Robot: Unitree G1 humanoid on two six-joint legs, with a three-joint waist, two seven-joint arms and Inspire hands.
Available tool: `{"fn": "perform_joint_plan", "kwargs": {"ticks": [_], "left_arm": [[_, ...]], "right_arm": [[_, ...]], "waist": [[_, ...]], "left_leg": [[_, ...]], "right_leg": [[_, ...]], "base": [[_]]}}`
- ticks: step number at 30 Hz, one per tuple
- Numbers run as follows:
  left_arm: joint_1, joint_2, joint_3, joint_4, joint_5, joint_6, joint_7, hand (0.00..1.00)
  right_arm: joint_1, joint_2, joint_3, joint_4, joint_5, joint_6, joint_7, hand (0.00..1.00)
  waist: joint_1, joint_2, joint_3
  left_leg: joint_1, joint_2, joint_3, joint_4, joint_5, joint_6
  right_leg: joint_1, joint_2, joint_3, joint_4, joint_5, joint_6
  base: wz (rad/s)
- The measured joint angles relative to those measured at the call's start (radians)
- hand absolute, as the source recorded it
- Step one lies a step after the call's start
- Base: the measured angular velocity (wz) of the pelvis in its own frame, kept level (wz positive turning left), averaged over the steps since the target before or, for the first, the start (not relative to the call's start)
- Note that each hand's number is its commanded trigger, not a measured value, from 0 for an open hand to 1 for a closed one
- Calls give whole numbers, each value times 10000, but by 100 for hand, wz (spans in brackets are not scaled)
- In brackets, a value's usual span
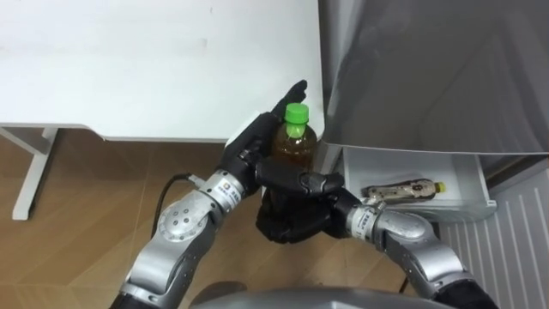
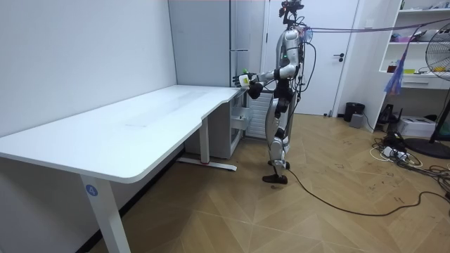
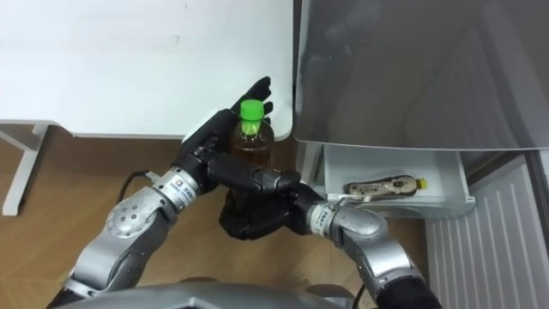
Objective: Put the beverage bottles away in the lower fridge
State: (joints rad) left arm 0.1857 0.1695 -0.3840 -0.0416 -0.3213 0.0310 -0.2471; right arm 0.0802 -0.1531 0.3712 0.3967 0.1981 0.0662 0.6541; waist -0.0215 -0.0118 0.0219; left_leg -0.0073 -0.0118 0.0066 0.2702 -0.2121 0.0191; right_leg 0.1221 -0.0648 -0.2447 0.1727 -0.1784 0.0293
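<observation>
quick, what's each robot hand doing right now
left robot hand: open, straight fingers flat against the green-capped plastic bottle of brown drink
right robot hand: closed round that bottle

A: What is running along the pale wall (image 2: 70,56)?
B: A long white worktop (image 2: 140,130) is standing there on white legs, over a wood-plank floor (image 2: 316,218).
A: And at the far end?
B: A white door (image 2: 330,70) is showing; a shelf unit (image 2: 422,79) and a fan (image 2: 441,49) are occupying the room view's right.
</observation>
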Motion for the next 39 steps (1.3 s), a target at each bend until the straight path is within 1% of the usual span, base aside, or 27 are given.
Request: {"fn": "perform_joint_plan", "kwargs": {"ticks": [2,5,8,10,12,15,17,22,26,29,33,35,39], "left_arm": [[0,9,29,-12,18,0,33,0],[1,28,40,-397,73,-35,170,0],[0,33,77,-700,77,-337,243,0],[0,20,76,-861,74,-419,323,0],[-1,13,74,-1065,62,-606,455,0],[-11,-8,80,-1218,70,-802,697,0],[-15,-9,82,-1221,70,-874,834,0],[-15,-4,125,-1230,115,-902,1123,0],[-12,-10,458,-1599,672,-909,1442,0],[-19,-3,746,-1733,928,-1109,1705,0],[-58,4,1278,-1743,960,-1198,1970,0],[-62,-1,1554,-1759,957,-1237,2057,0],[-61,15,1973,-2071,962,-1245,2532,0]], "right_arm": [[0,4,10,26,11,-1,-65,100],[4,16,12,82,8,-1,-229,100],[11,21,19,277,9,-1,-309,100],[61,19,19,448,9,-1,-317,100],[223,15,18,528,16,-1,-370,100],[341,24,20,537,34,-1,-416,100],[351,39,18,537,75,-2,-449,100],[360,68,11,594,299,-3,-553,100],[411,30,-18,622,298,-3,-620,100],[429,-8,-26,627,304,-3,-621,100],[432,-35,-186,628,306,-3,-576,100],[434,-29,-348,625,318,-3,-523,100],[437,-33,-710,623,372,-5,-519,100]], "waist": [[3,-7,-4],[21,-19,-11],[79,-36,-19],[91,-54,-27],[211,-69,-27],[296,-67,-27],[316,-67,-28],[330,-61,-31],[314,-59,-30],[314,-52,-22],[320,-9,-31],[363,22,-19],[408,68,-19]], "left_leg": [[10,1,0,1,0,0],[25,1,10,6,1,1],[155,0,44,-17,9,6],[233,0,48,-25,8,5],[316,10,107,-67,8,5],[356,18,169,-157,7,5],[369,19,181,-171,7,5],[371,17,179,-159,8,5],[381,19,171,-161,8,5],[528,16,165,-190,8,5],[647,5,140,-325,9,6],[667,3,141,-334,9,6],[676,3,91,-358,9,6]], "right_leg": [[22,-1,0,5,0,0],[-15,-2,27,5,0,0],[36,0,102,4,0,0],[125,3,117,-2,0,0],[153,4,112,-11,0,0],[172,1,73,-13,0,0],[202,-2,65,-12,0,0],[223,-10,-33,-12,0,0],[219,-8,-33,-17,0,0],[326,-10,-47,-31,0,0],[411,-7,-29,-44,0,0],[413,-7,-30,-50,0,0],[411,4,-34,-66,0,0]], "base": [[0],[-1],[-7],[-4],[-6],[-6],[0],[0],[0],[0],[-3],[0],[0]]}}
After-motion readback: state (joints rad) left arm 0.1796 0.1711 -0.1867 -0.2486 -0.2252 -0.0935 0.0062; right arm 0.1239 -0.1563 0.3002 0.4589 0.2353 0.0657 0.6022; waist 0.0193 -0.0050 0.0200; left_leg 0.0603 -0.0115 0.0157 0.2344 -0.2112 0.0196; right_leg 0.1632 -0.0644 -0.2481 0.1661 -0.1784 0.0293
